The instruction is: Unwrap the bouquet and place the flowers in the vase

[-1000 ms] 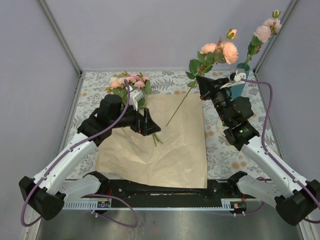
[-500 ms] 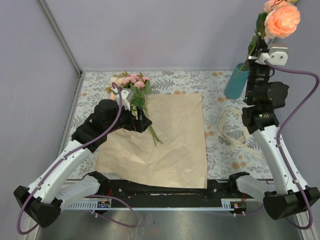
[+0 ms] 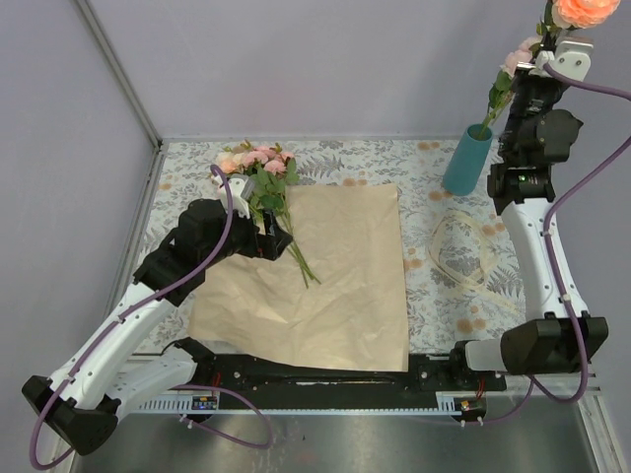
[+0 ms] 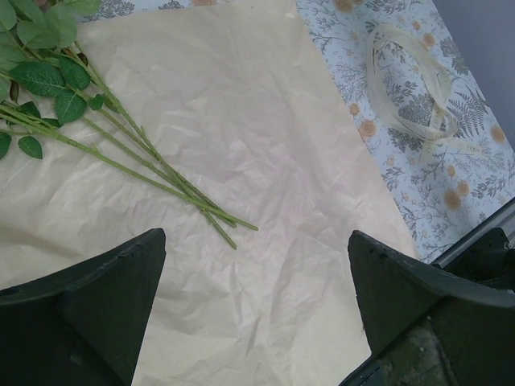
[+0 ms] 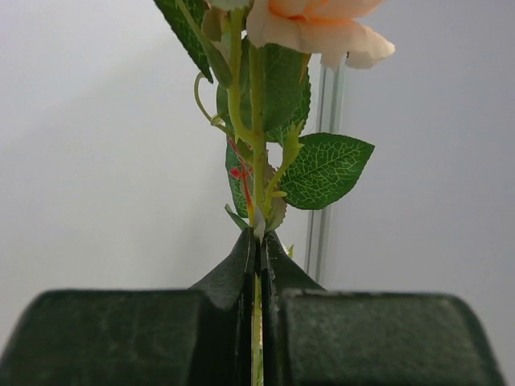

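Observation:
The bouquet lies unwrapped. Its flowers (image 3: 258, 169) rest at the back left, with their green stems (image 4: 157, 165) across the flat kraft paper (image 3: 340, 281). My left gripper (image 3: 273, 240) hovers open over the paper (image 4: 265, 145), just short of the stem ends, with nothing between its fingers (image 4: 113, 289). The teal vase (image 3: 466, 161) stands at the back right with one pink rose (image 3: 517, 59) in it. High above the vase, my right gripper (image 3: 548, 44) is shut on the stem of a peach rose (image 3: 582, 10). In the right wrist view the stem (image 5: 256, 161) rises upright from the jaws.
A loop of cream ribbon (image 3: 458, 251) lies on the floral tablecloth (image 3: 449, 305) right of the paper, also seen as ribbon (image 4: 410, 92) in the left wrist view. Grey walls and a metal frame post (image 5: 322, 161) enclose the table closely on the right.
My right arm has swung the peach rose from over the paper up to high above the vase. My left gripper drew back slightly from the stems and stayed open.

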### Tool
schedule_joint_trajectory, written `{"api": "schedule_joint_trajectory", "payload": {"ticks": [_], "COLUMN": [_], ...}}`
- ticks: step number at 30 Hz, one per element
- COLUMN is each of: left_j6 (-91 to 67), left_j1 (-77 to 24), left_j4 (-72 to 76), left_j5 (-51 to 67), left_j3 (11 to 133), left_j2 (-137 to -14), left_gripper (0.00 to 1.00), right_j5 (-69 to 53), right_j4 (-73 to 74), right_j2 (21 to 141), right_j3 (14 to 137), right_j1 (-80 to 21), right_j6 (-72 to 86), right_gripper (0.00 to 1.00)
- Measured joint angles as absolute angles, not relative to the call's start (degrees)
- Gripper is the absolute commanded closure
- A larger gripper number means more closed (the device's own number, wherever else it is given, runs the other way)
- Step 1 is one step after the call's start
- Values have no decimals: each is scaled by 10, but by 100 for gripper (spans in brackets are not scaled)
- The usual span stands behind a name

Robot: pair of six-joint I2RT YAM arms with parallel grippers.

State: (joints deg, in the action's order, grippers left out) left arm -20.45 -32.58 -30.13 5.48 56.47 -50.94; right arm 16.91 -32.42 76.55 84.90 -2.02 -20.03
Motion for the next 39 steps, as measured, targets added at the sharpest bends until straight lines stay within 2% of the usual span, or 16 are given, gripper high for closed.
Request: {"api": "schedule_joint_trajectory", "payload": {"ticks": [20, 26, 29, 39], "left_j6": [-199, -197, -197, -194], "left_j1": [-326, -326, -326, -326], "left_j4": [-304, -303, -303, -303], "left_j5": [38, 33, 31, 31], "left_j3": [565, 565, 565, 565], "left_j2": [-500, -495, -495, -494], "left_gripper": [1, 1, 1, 1], "right_j5": [115, 109, 109, 126], "right_j4": [-340, -302, -289, -184], "right_j2": [944, 956, 959, 971], "right_j3": [859, 850, 842, 837], "right_j1": [23, 25, 28, 35], "right_j6": [-129, -103, -84, 15], "right_gripper": [100, 94, 84, 66]}}
